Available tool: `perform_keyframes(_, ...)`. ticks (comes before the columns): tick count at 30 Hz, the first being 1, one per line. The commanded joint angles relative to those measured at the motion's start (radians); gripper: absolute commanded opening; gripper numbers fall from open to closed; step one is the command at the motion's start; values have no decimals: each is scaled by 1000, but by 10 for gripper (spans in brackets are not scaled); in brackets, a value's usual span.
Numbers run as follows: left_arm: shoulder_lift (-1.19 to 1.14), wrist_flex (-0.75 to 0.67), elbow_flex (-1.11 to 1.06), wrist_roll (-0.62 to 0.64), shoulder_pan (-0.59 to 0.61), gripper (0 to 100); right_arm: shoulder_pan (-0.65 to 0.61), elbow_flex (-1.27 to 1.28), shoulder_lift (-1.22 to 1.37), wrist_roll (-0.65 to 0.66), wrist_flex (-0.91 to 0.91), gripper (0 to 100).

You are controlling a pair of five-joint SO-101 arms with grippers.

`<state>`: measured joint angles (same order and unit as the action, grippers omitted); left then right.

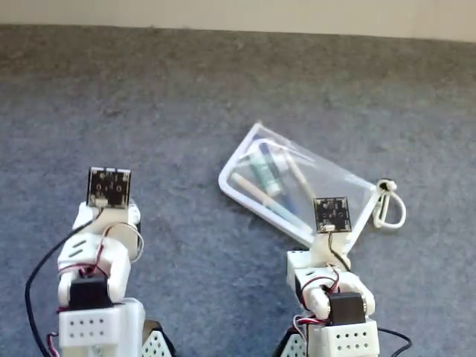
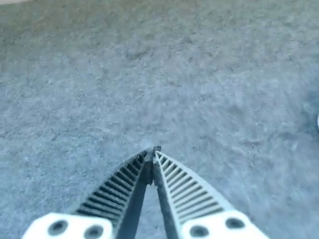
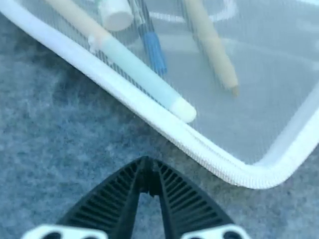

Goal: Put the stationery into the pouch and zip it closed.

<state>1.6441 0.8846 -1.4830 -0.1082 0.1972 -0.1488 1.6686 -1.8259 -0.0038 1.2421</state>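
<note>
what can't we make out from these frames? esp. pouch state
- Zip: in the high view the pouch is too small to show whether it is zipped, and the right arm's wrist camera covers part of its near edge.
- Stationery count: in the right wrist view the pens run off the frame edge.
- Left wrist view: white sliver cut off by the frame edge, unidentifiable.

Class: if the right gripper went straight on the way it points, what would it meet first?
Probably the white edge of the pouch, just ahead of the right gripper. The depth is unclear, so it might touch the grey mat first.
</note>
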Motion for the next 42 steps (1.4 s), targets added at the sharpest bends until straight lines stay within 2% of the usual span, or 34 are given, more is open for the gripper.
perform_keyframes(1,171,91,-8,9,-38,5,-2,147,-13,11,5,4)
perform_keyframes(11,162,130,-25,5,-53,7,-2,147,-13,11,5,4)
perform_keyframes(19,162,118,-216,2,-53,6,-2,147,-13,11,5,4)
perform_keyframes(26,156,114,-213,2,-54,7,-2,147,-13,11,5,4)
perform_keyframes(33,154,118,-213,6,28,6,-2,147,-13,11,5,4)
perform_keyframes(42,162,241,-213,8,44,7,-2,147,-13,11,5,4)
